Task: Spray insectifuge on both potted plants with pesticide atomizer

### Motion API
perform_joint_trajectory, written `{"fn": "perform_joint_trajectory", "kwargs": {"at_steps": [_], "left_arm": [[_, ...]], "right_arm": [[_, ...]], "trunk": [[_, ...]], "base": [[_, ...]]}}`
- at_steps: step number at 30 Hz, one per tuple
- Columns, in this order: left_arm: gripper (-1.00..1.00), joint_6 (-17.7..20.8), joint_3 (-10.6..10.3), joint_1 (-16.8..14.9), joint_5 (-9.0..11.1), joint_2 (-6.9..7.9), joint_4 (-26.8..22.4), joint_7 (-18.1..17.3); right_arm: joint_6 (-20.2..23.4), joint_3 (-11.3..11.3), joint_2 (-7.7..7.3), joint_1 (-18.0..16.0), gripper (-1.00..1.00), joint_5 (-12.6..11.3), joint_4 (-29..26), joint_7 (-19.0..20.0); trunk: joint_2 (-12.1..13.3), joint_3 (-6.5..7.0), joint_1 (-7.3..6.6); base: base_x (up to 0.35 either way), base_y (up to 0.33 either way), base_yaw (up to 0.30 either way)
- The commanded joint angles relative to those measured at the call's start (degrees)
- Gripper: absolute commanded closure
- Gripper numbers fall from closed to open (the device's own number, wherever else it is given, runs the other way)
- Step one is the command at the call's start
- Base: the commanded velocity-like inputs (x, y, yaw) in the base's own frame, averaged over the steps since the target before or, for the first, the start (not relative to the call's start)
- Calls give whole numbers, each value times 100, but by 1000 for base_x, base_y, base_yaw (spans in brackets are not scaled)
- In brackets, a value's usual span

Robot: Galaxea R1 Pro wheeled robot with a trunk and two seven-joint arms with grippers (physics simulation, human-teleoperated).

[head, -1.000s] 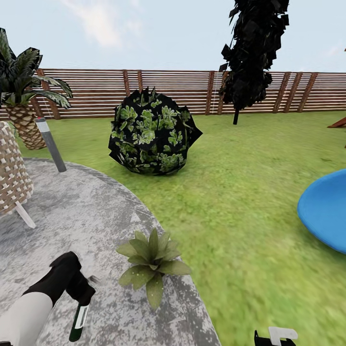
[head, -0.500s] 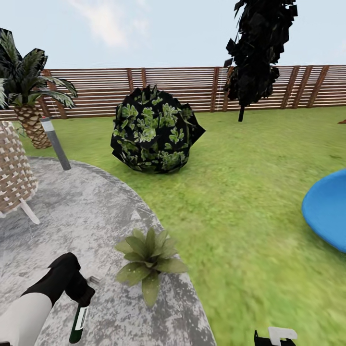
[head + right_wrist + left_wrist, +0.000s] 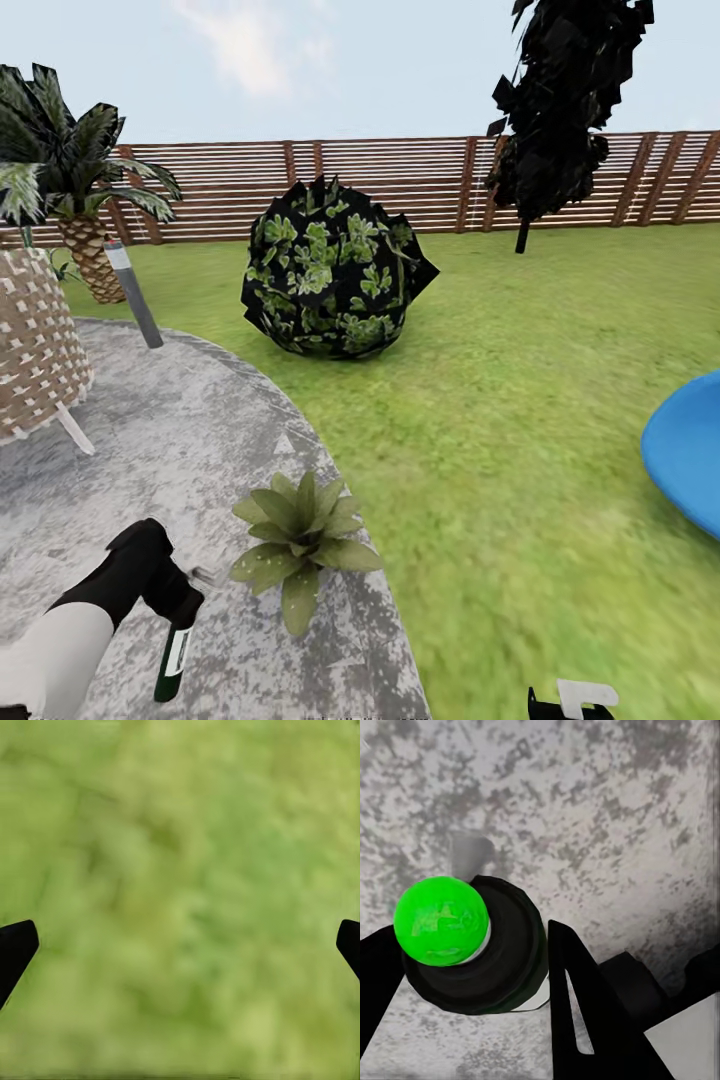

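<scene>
The pesticide atomizer (image 3: 174, 655) is held upright in the left gripper (image 3: 180, 612), jaws closed round its top, beside the potted plant (image 3: 298, 531) on the patio (image 3: 180, 430). It is judged light, rigid, smooth-walled; slippage is possible. The right gripper (image 3: 180, 945) hangs with jaws spread above lawn (image 3: 180, 870).

A fenced garden under open sky: green lawn (image 3: 520, 400), slatted wooden fence (image 3: 400, 185), round paved patio (image 3: 170, 440), a palm (image 3: 70, 190), a leafy bush (image 3: 335, 270), a dark tree (image 3: 570, 100).
</scene>
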Motion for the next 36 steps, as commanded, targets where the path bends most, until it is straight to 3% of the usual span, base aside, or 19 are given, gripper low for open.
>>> {"fn": "perform_joint_trajectory", "kwargs": {"at_steps": [1,3,6,9,11,14,26,33,36], "left_arm": [[100,40,17,-8,-73,-30,-10,-82],[100,47,-44,-15,-112,-103,-14,-192],[100,133,-509,-313,-190,-207,-23,-524],[100,403,-803,-602,-201,-216,-24,-823],[100,462,-1087,-670,-209,-216,-24,-947],[100,481,-1281,-689,-212,-237,-24,-1021],[100,501,-1332,-725,-227,-224,-24,-1108],[100,513,-1322,-849,-404,-189,-9,-1110],[100,734,-1317,-865,-424,-188,-19,-1109]], "right_arm": [[-18,-35,-1,-4,-100,61,11,-29],[-18,-34,-1,-4,-100,61,11,-29],[-18,-37,-1,-4,-100,61,12,-29],[-18,-42,-17,-4,-100,61,11,-36],[-18,-43,-25,-4,-100,61,9,-38],[-18,-43,-27,-4,-100,61,7,-38],[-12,-43,-19,-4,-100,61,11,-38],[-17,-41,-17,-4,-100,61,11,-38],[-16,-42,-13,-4,-100,61,11,-38]], "trunk": [[-2,-5,-3],[-2,-5,-3],[-2,-5,-3],[-2,-5,-3],[-2,-5,-3],[-2,-5,-3],[-2,-5,-3],[-2,-5,-3],[-2,-5,-3]], "base": [[-82,-31,276],[-35,-13,277],[-8,-3,229],[-1,0,43],[0,0,6],[0,0,1],[-102,-127,8],[1,-267,240],[54,-272,277]]}}
